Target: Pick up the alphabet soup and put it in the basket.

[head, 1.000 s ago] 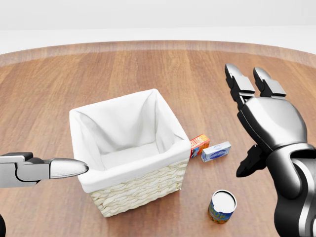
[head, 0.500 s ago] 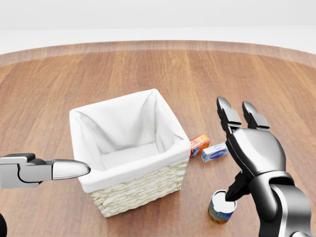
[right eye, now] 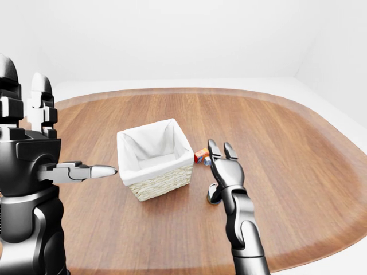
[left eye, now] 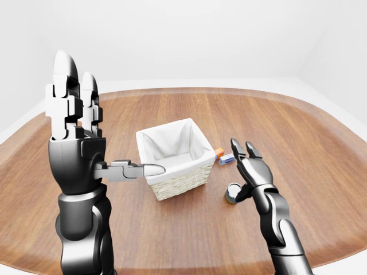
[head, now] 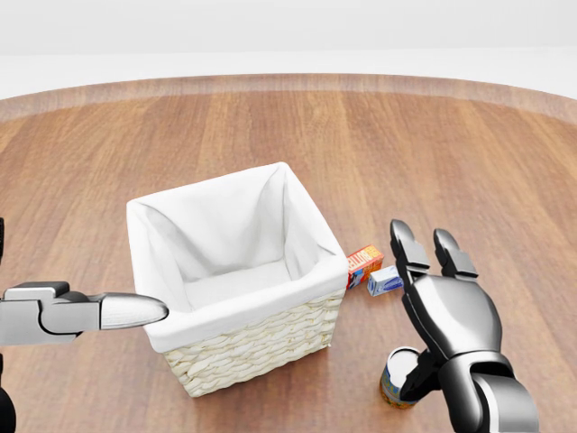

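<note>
The alphabet soup can (head: pixel 393 381) stands upright on the wood at the lower right of the head view, half hidden behind my right hand (head: pixel 420 271). That hand is open, fingers pointing up and spread, thumb down beside the can's top; nothing is closed round it. The wicker basket (head: pixel 261 347) with a white cloth lining sits left of the can and is empty inside. My left hand (left eye: pixel 80 109) is raised at the left of the left-eye view, open, fingers straight up and its thumb pointing toward the basket.
A small orange box (head: pixel 364 262) and a blue-and-white box (head: pixel 383 281) lie against the basket's right side, just above the can. The round wooden surface (left eye: pixel 172 240) ends in a pale rim (left eye: pixel 321 97) with white floor beyond.
My right hand has come down and toward the camera, from high beside the boxes to right over the can, now covering part of it. The left hand has barely moved.
</note>
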{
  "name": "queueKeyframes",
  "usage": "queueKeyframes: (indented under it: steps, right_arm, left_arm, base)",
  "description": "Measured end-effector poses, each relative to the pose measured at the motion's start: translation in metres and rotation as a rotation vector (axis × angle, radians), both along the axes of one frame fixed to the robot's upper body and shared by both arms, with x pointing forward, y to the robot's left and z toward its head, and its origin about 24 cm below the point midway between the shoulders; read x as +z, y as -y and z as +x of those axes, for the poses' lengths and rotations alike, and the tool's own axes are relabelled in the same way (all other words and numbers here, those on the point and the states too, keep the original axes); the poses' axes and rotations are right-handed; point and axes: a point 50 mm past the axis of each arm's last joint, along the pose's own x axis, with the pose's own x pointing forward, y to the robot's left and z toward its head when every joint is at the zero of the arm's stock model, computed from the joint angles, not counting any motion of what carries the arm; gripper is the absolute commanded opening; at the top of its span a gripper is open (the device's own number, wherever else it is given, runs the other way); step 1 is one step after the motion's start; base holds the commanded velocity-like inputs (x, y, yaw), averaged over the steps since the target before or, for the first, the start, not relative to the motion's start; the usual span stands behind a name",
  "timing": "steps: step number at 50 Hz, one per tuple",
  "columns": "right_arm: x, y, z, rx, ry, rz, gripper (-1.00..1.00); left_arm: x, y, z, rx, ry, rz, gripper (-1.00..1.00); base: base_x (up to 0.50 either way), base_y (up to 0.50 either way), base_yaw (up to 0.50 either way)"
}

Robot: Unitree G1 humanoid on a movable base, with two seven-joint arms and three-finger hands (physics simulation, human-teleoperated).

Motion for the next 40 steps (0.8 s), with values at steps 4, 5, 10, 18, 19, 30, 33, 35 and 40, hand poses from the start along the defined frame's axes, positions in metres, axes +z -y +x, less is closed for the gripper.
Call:
queueKeyframes:
  steps: [4,5,10,18,19,30,33,35,40]
  right_arm:
    - [-0.007,-0.001,-0.003,0.000,-0.012,0.002,1.00]
    - [-0.009,-0.001,-0.004,0.000,-0.015,0.002,1.00]
    - [-0.019,-0.002,-0.009,0.003,-0.031,0.002,1.00]
    - [-0.034,-0.004,-0.017,0.012,-0.052,-0.006,1.00]
    - [-0.035,-0.004,-0.018,0.013,-0.054,-0.007,1.00]
    - [-0.045,-0.007,-0.024,0.032,-0.069,-0.019,1.00]
    - [-0.048,-0.007,-0.026,0.036,-0.074,-0.021,1.00]
    - [-0.050,-0.008,-0.027,0.039,-0.077,-0.021,1.00]
    - [-0.055,-0.009,-0.027,0.044,-0.085,-0.019,1.00]
  left_arm:
    - [0.000,0.000,0.000,0.001,-0.002,0.002,1.00]
    - [0.000,0.000,0.000,0.001,-0.001,0.003,1.00]
    - [0.000,0.000,0.000,0.002,-0.001,0.006,1.00]
    - [-0.002,0.000,0.001,0.004,-0.011,0.010,1.00]
    - [-0.002,0.001,0.001,0.004,-0.012,0.011,1.00]
    - [-0.003,0.001,0.001,0.005,-0.020,0.017,1.00]
    - [-0.004,0.002,0.001,0.005,-0.021,0.019,1.00]
    - [-0.004,0.002,0.001,0.005,-0.022,0.019,1.00]
    - [-0.004,0.002,0.001,0.003,-0.023,0.021,1.00]
  base:
    - [0.00,0.00,0.00]
    - [0.00,0.00,0.00]
    - [0.00,0.00,0.00]
    - [0.00,0.00,0.00]
    - [0.00,0.00,0.00]
    - [0.00,0.00,0.00]
    - [0.00,0.00,0.00]
    - [0.00,0.00,0.00]
    - [0.00,0.00,0.00]
